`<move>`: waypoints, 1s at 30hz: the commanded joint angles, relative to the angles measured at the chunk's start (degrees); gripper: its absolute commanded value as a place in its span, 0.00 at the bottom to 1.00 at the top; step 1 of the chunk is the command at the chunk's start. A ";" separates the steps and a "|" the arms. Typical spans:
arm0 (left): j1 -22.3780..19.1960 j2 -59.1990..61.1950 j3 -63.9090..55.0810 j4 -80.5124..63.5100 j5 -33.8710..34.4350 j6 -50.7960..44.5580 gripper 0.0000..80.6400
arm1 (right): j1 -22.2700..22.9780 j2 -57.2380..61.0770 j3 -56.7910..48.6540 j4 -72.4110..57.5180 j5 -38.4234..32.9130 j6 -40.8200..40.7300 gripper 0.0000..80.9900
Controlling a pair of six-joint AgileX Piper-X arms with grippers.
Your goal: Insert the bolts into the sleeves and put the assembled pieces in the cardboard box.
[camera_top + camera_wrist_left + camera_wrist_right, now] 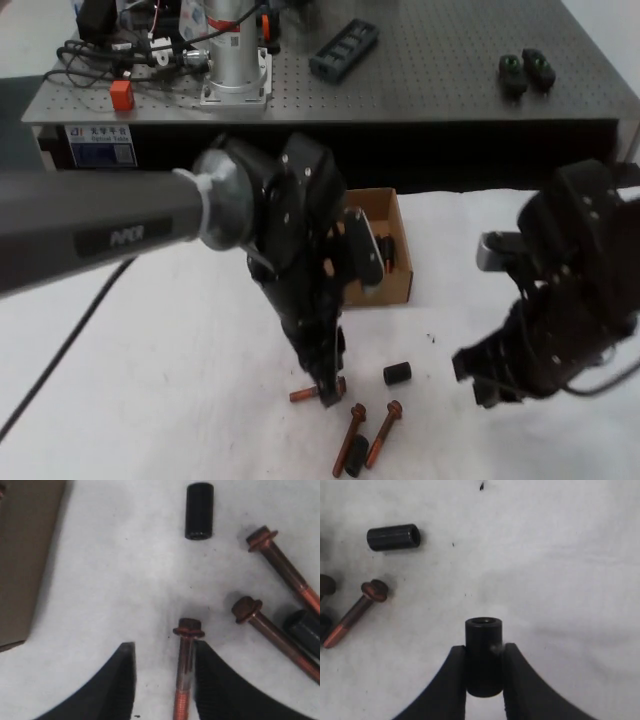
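My left gripper (162,648) stands open low over the white cloth, with a copper bolt (186,672) lying between its fingers, nearer one finger. In the high view this bolt (305,394) sticks out beside the left gripper (325,385). Two more bolts (280,570) (275,635) and two black sleeves (200,511) (306,630) lie just beyond. My right gripper (484,649) is shut on an upright black sleeve (484,630); the right gripper (482,385) hangs at the right. The cardboard box (392,285) sits behind the left arm with dark pieces inside.
A loose sleeve (398,374) and a pair of bolts (366,438) lie at the front of the cloth (150,400). A raised metal bench (450,90) at the back carries a black tray (343,48), an orange block (121,95) and cables.
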 commanded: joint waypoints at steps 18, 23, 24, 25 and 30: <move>-0.13 6.88 -0.82 -0.33 0.52 3.38 0.11 | -0.23 -4.06 2.48 0.63 -0.65 -0.29 0.03; -0.13 6.86 -1.82 -2.87 4.08 -2.46 0.01 | -0.05 -4.05 2.48 0.17 -0.78 -0.29 0.03; -0.13 6.70 -2.62 -3.20 4.11 -5.84 0.01 | 0.17 -4.43 3.03 -0.55 -1.15 -0.41 0.03; -0.13 6.43 -3.32 -3.56 4.10 -9.71 0.01 | 0.39 -5.11 3.94 -1.78 -2.69 -0.80 0.03; 1.69 -0.03 -4.86 -9.22 8.09 -30.64 0.01 | 3.28 -10.58 10.52 -12.12 -14.18 0.66 0.03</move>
